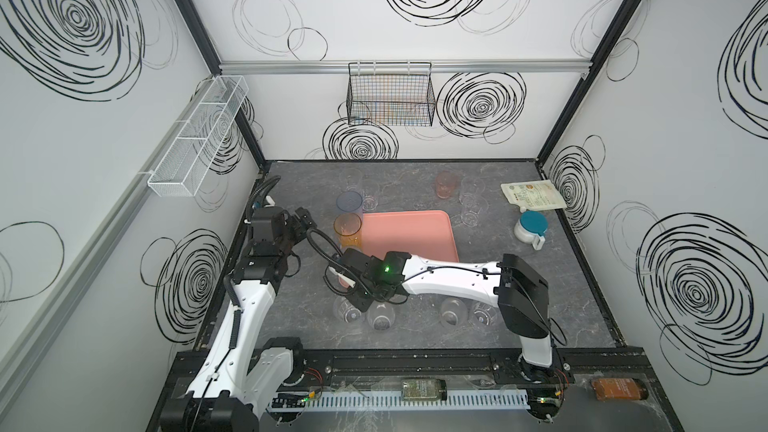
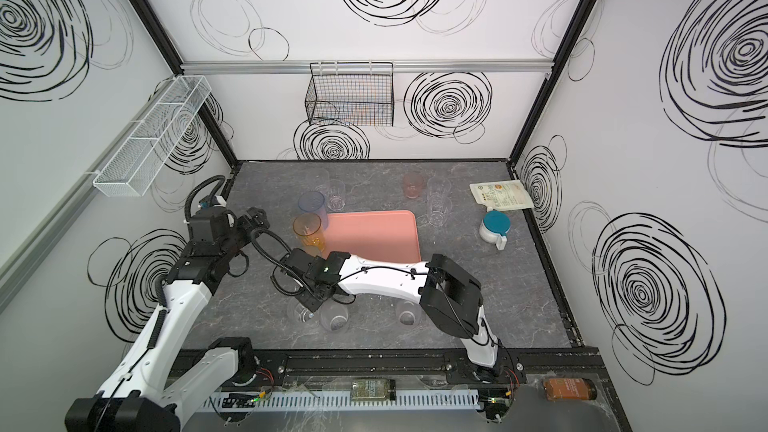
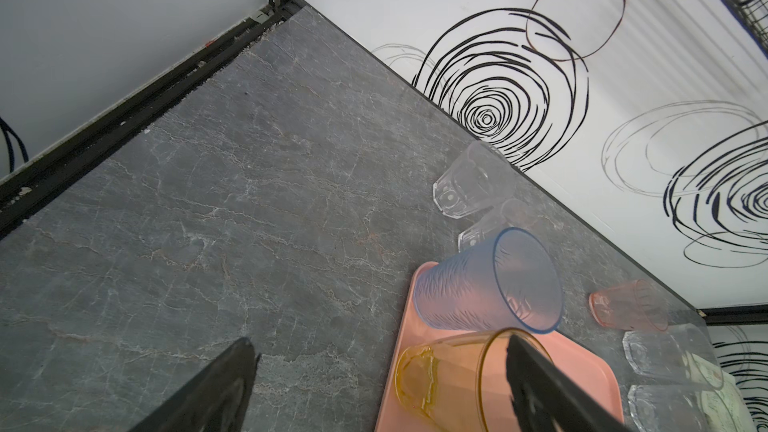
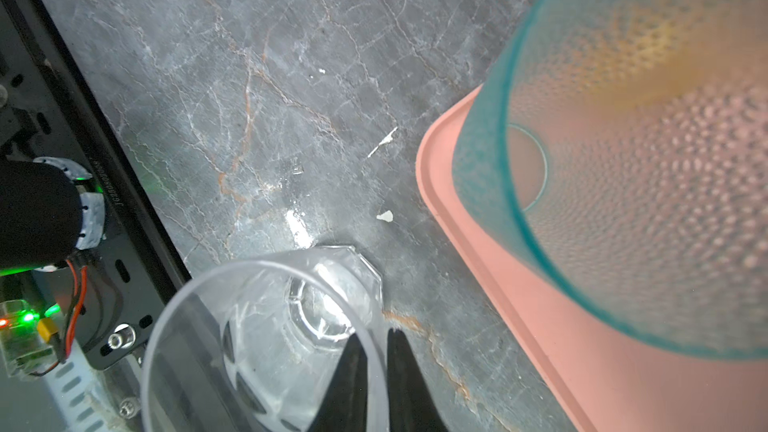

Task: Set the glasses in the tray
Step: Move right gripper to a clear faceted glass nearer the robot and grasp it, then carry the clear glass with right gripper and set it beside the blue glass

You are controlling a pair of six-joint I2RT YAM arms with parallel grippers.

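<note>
The glasses (image 1: 454, 312): where are they, as pictured?
— On the grey desk (image 1: 519, 284), ringed around the pink tray (image 1: 409, 234), and three in it. Four clear ones line the near side; two clear ones stand at the far left, and a pink glass (image 1: 448, 184) with two more clear ones at the far right. A blue glass (image 1: 349, 201) stands in the tray's far-left corner, an amber glass (image 1: 348, 229) just beside it at the tray's left edge. A teal glass (image 4: 478, 209), seen from my right wrist, stands in the tray's near corner.
— And your hands?
— My right hand (image 4: 375, 338), reaching across the middle, is pinched nearly closed on the wall of the leftmost near-side clear glass (image 4: 266, 326): one finger inside the rim, one outside. The glass stands upright on the desk, near the tray. My left hand (image 3: 380, 340) is spread wide and holds nothing, poised above the desk left of the amber glass.
— Anything else in shot?
— A white pouch (image 1: 534, 195) and a teal-lidded jar (image 1: 530, 229), right of the tray.
</note>
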